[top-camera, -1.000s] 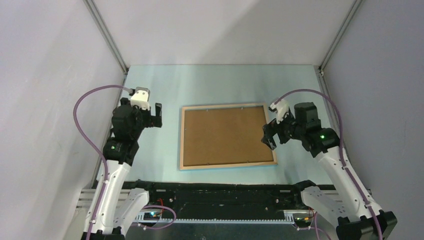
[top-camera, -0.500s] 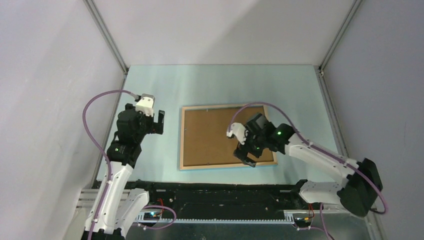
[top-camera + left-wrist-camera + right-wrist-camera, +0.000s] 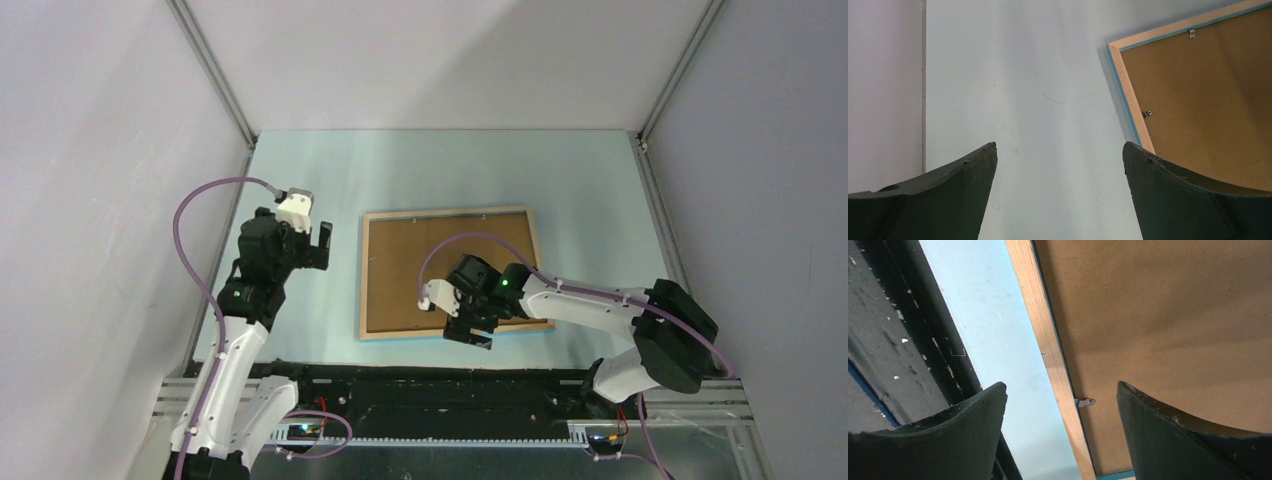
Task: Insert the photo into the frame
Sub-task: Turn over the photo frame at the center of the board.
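- Right hand [image 3: 468, 334], jaws spread wide, hangs over the frame [image 3: 450, 212] at its near rail, beside a turn clip [image 3: 1084, 402].
- Left hand [image 3: 315, 245], also released, hovers farther off, beside the left rail.

Overhead view looks down; wrist views (close, downward) share the frame [image 3: 1048, 340].

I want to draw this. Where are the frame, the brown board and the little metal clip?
the frame [image 3: 1048, 340]: right wrist view, its light wooden rail.
the brown board [image 3: 395, 265]: top view, its bare left part.
the little metal clip [image 3: 1085, 402]: right wrist view, its middle.
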`<action>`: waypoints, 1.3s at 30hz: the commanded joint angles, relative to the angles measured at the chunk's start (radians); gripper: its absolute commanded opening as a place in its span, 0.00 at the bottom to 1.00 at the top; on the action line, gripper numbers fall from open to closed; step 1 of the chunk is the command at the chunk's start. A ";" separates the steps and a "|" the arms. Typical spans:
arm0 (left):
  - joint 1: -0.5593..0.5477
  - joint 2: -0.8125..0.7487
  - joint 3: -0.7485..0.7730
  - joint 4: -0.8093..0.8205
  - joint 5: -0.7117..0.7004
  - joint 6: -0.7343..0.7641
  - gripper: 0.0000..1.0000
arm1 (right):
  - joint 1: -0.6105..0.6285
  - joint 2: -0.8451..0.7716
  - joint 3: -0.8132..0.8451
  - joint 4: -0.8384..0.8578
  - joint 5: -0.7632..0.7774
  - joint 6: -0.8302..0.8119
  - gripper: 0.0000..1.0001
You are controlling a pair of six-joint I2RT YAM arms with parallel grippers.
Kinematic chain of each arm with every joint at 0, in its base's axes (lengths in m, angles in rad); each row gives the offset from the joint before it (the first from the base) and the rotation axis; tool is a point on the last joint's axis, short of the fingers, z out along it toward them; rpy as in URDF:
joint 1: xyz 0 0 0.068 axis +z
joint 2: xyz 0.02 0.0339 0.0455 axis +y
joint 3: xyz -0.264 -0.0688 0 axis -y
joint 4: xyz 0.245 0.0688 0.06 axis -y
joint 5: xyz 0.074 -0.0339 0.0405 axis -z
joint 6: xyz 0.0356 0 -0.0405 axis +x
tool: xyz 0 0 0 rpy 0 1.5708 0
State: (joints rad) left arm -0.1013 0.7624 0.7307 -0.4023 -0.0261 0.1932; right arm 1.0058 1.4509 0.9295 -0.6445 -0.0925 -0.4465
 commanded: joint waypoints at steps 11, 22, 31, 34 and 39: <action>0.006 0.036 -0.004 0.028 0.018 0.025 1.00 | 0.016 0.067 -0.024 0.062 0.131 -0.012 0.79; 0.005 0.037 -0.011 0.029 0.018 0.031 1.00 | 0.017 0.072 -0.042 0.050 0.126 -0.005 0.71; 0.006 0.030 -0.013 0.028 0.018 0.035 1.00 | 0.033 0.105 -0.047 0.057 0.132 -0.002 0.63; 0.005 0.028 -0.013 0.029 0.018 0.034 1.00 | 0.037 0.116 -0.047 0.059 0.136 0.000 0.60; 0.006 0.031 -0.015 0.028 0.018 0.035 1.00 | 0.042 0.122 -0.047 0.060 0.137 0.001 0.52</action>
State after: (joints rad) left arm -0.1013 0.8024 0.7273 -0.4023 -0.0189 0.2111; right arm 1.0389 1.5593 0.8829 -0.5980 0.0414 -0.4465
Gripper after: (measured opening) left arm 0.996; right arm 0.550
